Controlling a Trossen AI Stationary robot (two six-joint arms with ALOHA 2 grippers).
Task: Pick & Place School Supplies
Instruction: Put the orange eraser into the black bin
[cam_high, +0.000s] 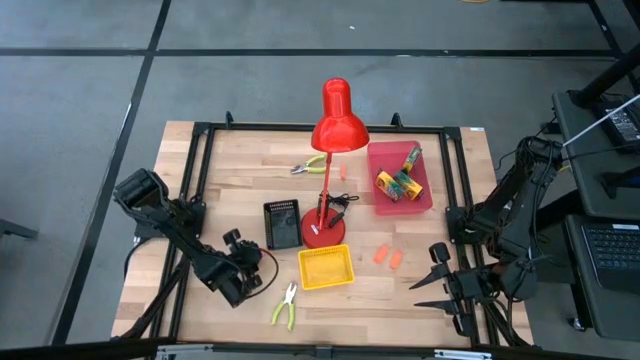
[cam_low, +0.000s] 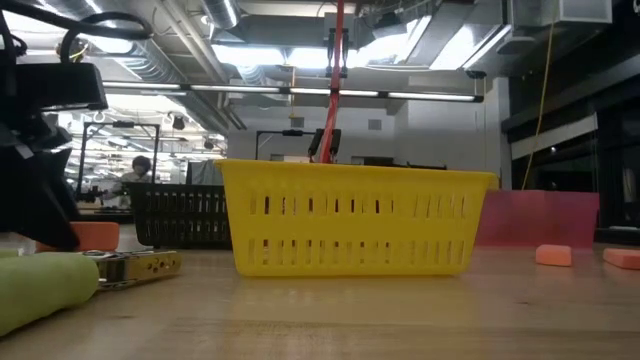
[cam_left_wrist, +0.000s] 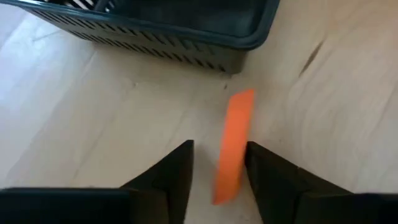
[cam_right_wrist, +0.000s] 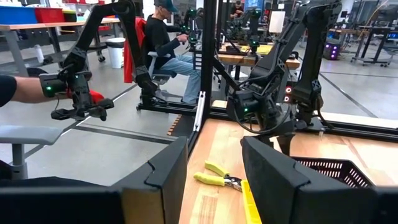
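Where the high view hides it, orange piece (cam_left_wrist: 233, 146) between left fingers (cam_left_wrist: 171, 180)

No legible text, label, brand, number or sign in any view. The crayon boxes (cam_high: 400, 184) in the pink tray (cam_high: 385, 160) show coloured print, too small to read. Room fixtures behind the worktop (cam_high: 240, 150) carry no readable marking.
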